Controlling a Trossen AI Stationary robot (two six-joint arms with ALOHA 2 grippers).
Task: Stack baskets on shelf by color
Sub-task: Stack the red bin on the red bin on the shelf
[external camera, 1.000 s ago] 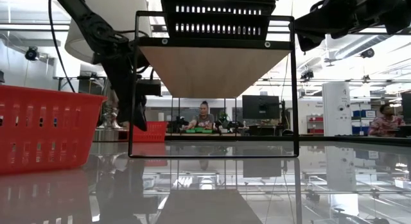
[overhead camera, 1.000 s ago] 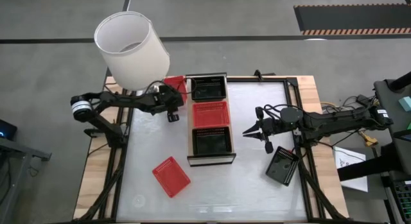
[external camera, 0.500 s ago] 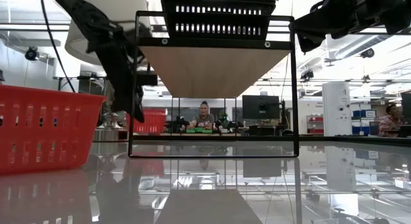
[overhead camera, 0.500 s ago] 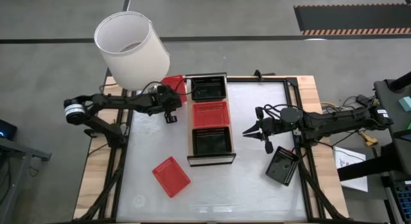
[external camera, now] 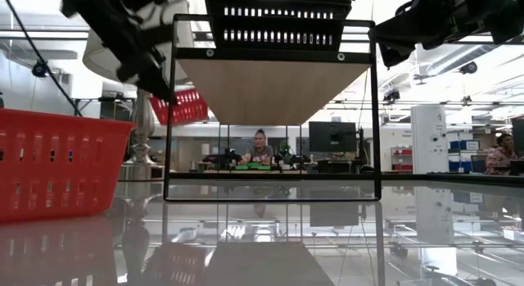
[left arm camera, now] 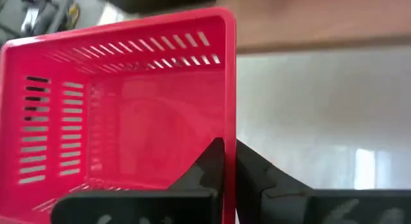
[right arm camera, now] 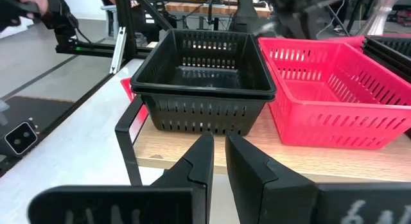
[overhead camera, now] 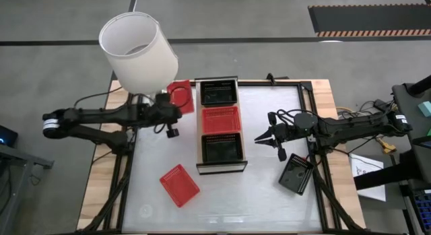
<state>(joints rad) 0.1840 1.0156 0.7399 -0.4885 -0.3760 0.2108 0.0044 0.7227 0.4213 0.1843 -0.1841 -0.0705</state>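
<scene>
My left gripper is shut on a red basket, raised over the table's far-left part beside the shelf. In the low view that basket hangs well above the tabletop. The shelf carries a black basket, a red basket and another black basket, each resting on its bottom. A further red basket lies on the table near the front. A black basket lies at the right. My right gripper hovers shut, right of the shelf. My left gripper pinches one side wall of the red basket at its rim, one finger inside the basket and one finger outside. The fingers come from the table's left, slanting down. The basket is lifted clear and hangs tilted.
A tall white cylinder stands over the table's far-left corner, close above the left arm. The shelf's dark frame rises above the tabletop. Bare white tabletop lies along the front. People sit in the room behind.
My left gripper has risen and drawn back toward the table's left edge, taking the red basket with it. That basket stood on the table at the far left a second ago; it now hangs tilted, clear of the table.
</scene>
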